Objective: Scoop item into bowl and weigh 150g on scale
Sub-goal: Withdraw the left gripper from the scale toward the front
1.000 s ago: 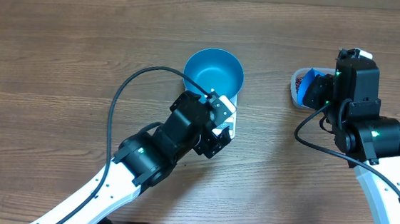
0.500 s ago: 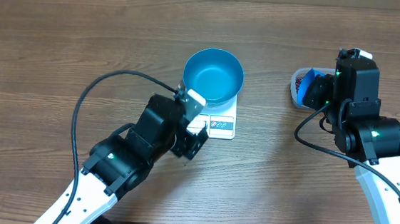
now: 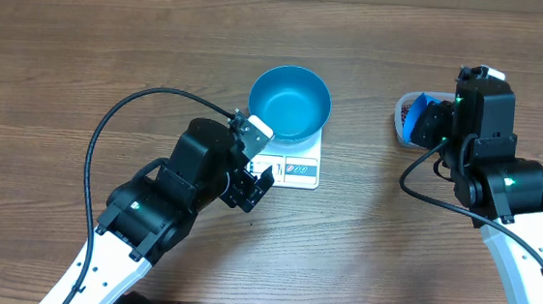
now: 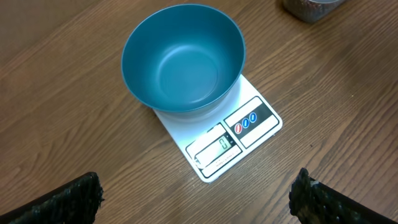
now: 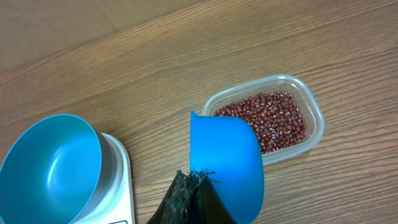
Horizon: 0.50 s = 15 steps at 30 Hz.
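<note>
Wooden table (image 3: 65, 58) with scale (image 4: 230, 140) and clear tub (image 5: 316, 115).

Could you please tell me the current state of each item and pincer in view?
bowl: empty, sitting on the scale.
scale: on, display lit.
beans: in the tub.
tub: uncovered, partly filled.
scoop: held, no beans visible.
left pincer: open, empty.
right pincer: shut on scoop.

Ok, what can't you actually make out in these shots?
- Overhead: tub mostly hidden by the right arm.
- Left wrist: tub cut off by the top edge; scale display too small to read surely.
- Right wrist: scale cut off by the bottom edge; scoop handle hidden by the right fingers.
</note>
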{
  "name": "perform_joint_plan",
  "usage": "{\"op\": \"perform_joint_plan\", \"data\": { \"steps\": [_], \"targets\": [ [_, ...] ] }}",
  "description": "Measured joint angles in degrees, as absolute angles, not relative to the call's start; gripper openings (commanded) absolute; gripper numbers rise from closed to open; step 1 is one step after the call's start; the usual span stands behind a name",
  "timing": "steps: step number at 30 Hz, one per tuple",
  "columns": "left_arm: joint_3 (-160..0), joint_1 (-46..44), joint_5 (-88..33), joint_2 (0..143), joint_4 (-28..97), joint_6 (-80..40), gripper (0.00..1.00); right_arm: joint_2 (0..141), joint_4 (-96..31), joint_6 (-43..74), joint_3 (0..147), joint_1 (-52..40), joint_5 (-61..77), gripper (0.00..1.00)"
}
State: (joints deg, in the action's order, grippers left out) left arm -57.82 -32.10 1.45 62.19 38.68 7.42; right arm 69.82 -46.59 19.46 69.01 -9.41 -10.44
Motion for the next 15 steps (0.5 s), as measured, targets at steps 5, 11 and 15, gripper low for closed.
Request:
{"op": "perform_joint_plan", "data": {
  "steps": [5, 11, 15],
  "targets": [
    [-57.82, -32.10, 1.45, 62.19, 38.61, 7.73, 1.00, 69.82, -46.57, 19.46, 69.01, -9.41, -10.41, 0.04],
    [-57.82, -32.10, 1.45, 62.19, 39.29, 7.73, 0.99, 69.82, -46.61, 19.49, 69.01, -9.41, -10.31, 0.04],
    [-57.82, -30.81, 1.08, 62.19, 39.24, 7.88, 0.99, 69.82, -46.59, 19.49, 69.01, -9.39, -10.31, 0.04]
  ]
}}
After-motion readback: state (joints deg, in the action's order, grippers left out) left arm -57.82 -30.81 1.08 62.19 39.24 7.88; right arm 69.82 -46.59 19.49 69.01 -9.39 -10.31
